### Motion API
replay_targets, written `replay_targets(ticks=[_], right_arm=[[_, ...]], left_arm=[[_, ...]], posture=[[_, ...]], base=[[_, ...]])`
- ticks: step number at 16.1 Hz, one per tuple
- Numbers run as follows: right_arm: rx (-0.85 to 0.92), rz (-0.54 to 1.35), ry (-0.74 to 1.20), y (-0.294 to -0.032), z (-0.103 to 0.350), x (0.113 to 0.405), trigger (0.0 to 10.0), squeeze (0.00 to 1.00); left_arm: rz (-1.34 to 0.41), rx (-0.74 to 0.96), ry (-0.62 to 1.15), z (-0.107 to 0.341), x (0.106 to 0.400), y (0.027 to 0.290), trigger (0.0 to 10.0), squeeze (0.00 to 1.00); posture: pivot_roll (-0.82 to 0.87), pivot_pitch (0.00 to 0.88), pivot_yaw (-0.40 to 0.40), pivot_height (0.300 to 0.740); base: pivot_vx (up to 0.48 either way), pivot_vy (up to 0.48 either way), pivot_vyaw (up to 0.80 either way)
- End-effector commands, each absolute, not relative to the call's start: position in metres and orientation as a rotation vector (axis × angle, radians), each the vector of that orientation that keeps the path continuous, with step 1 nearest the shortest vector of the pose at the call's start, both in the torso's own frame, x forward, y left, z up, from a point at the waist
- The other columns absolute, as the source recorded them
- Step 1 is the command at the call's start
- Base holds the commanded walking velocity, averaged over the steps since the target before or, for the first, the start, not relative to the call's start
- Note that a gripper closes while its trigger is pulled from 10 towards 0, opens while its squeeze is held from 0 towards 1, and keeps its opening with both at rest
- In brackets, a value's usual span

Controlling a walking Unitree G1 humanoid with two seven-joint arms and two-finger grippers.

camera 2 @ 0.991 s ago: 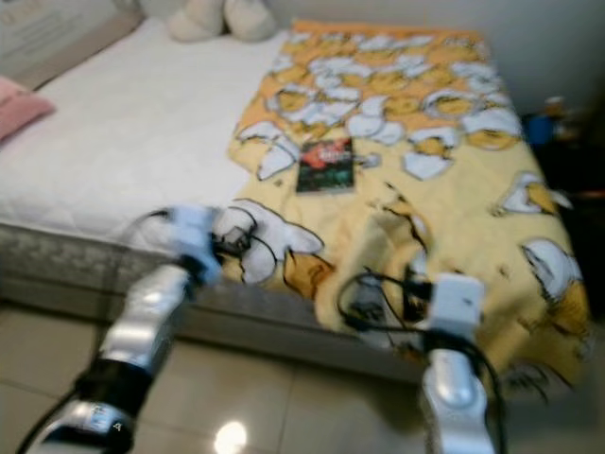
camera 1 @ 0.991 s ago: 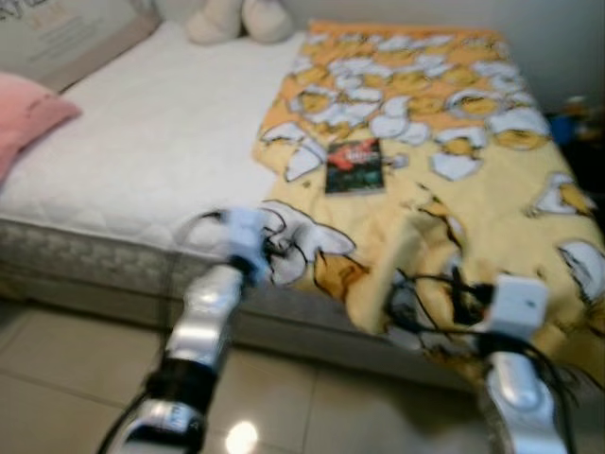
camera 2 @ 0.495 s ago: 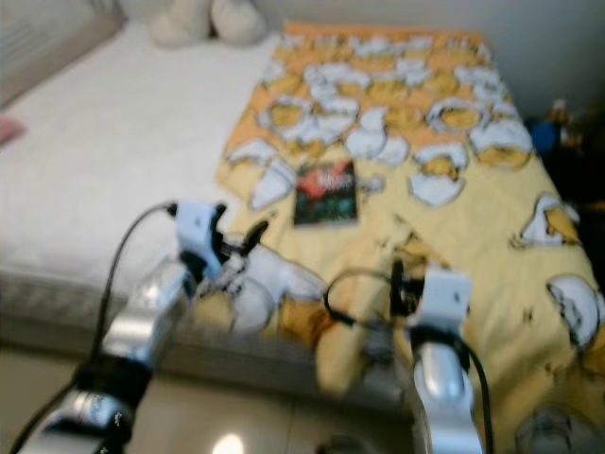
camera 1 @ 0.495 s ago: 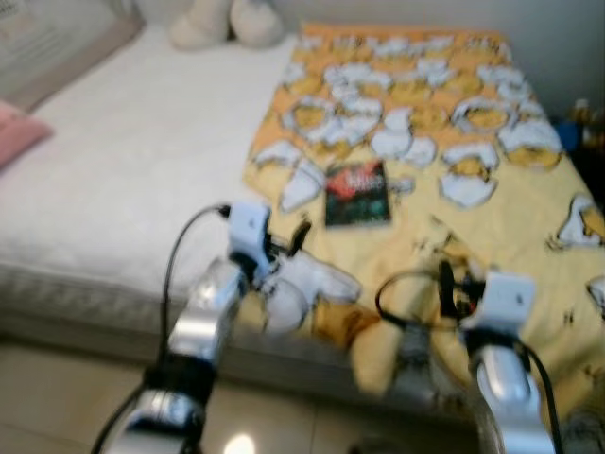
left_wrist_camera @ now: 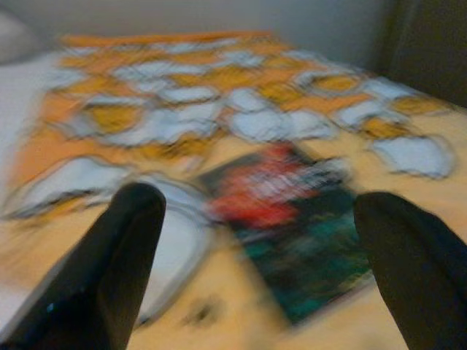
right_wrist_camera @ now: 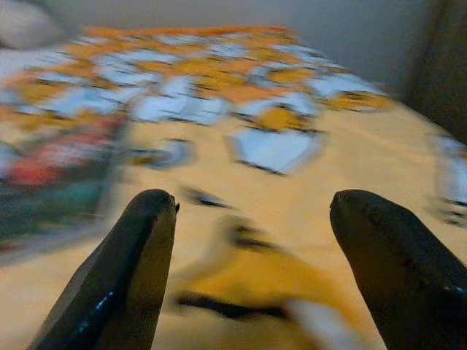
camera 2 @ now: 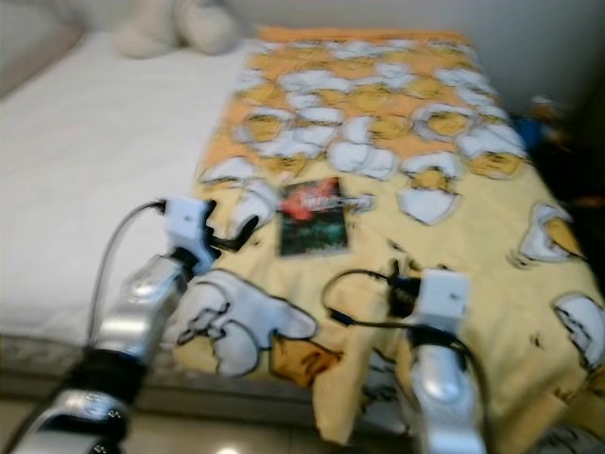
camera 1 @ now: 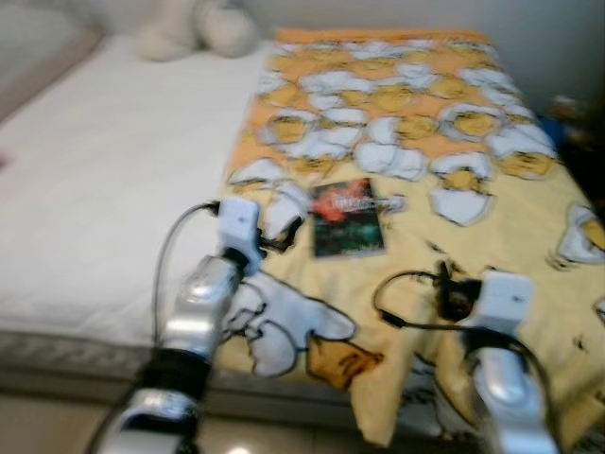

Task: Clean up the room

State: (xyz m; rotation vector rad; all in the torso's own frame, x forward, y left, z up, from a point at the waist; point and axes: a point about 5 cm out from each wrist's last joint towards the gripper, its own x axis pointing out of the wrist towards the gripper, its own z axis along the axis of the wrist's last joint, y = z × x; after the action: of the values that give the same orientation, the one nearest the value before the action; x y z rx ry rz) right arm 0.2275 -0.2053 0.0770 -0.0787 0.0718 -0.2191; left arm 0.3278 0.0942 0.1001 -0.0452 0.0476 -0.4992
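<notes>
A dark book (camera 1: pixel 348 218) with a red and green cover lies flat on the yellow egg-patterned blanket (camera 1: pixel 425 123) that covers the right part of the bed. My left gripper (camera 1: pixel 276 241) is open just left of the book and over the blanket. In the left wrist view the book (left_wrist_camera: pixel 292 233) lies ahead between the spread fingers (left_wrist_camera: pixel 124 248) of that gripper (left_wrist_camera: pixel 259 204). My right gripper (camera 1: pixel 444 284) is open over the blanket, nearer than the book and to its right. Its wrist view puts the book (right_wrist_camera: pixel 51 175) off to one side of the gripper (right_wrist_camera: pixel 252 200).
The bare white mattress (camera 1: pixel 95 189) fills the bed's left part. A pale plush toy (camera 1: pixel 189 28) rests at the head end. Dark objects (camera 1: pixel 577 123) stand beside the bed at the far right. The blanket hangs over the near edge of the bed (camera 1: pixel 378 416).
The camera has come closer to the bed and the views are blurred. Both arms have reached forward over the blanket; the left gripper now sits beside the book.
</notes>
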Motion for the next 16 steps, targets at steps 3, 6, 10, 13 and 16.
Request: replay_targets(ticks=[3, 6, 10, 13, 16], right_arm=[[-0.061, -0.211, 0.06, -0.199, 0.079, 0.228, 10.0, 0.0], [-0.06, -0.209, 0.063, -0.199, 0.078, 0.228, 10.0, 0.0], [-0.132, -0.156, 0.081, -0.198, 0.077, 0.229, 10.0, 0.0], [-0.167, -0.117, 0.096, -0.208, 0.08, 0.231, 10.0, 0.0], [-0.179, -0.112, 0.098, -0.22, 0.084, 0.232, 10.0, 0.0]], left_arm=[[-0.462, -0.006, 0.061, 0.098, 0.33, 0.107, 10.0, 0.0], [-0.466, -0.025, 0.067, 0.098, 0.33, 0.106, 10.0, 0.0], [-0.29, -0.19, 0.237, 0.074, 0.33, 0.123, 10.0, 0.0], [-0.287, -0.054, 0.438, 0.03, 0.296, 0.145, 10.0, 0.0], [-0.553, 0.126, 0.344, 0.036, 0.248, 0.164, 10.0, 0.0]], posture=[[-0.05, 0.0, 0.059, 0.74], [-0.05, 0.0, 0.059, 0.74], [-0.06, 0.0, 0.046, 0.74], [-0.05, 0.0, 0.003, 0.74], [0.0, 0.0, -0.032, 0.74]], base=[[0.0, 0.0, -0.74], [0.0, 0.319, -0.74], [0.0, 0.466, -0.56], [0.0, 0.0, 0.0], [0.0, 0.0, 0.0]])
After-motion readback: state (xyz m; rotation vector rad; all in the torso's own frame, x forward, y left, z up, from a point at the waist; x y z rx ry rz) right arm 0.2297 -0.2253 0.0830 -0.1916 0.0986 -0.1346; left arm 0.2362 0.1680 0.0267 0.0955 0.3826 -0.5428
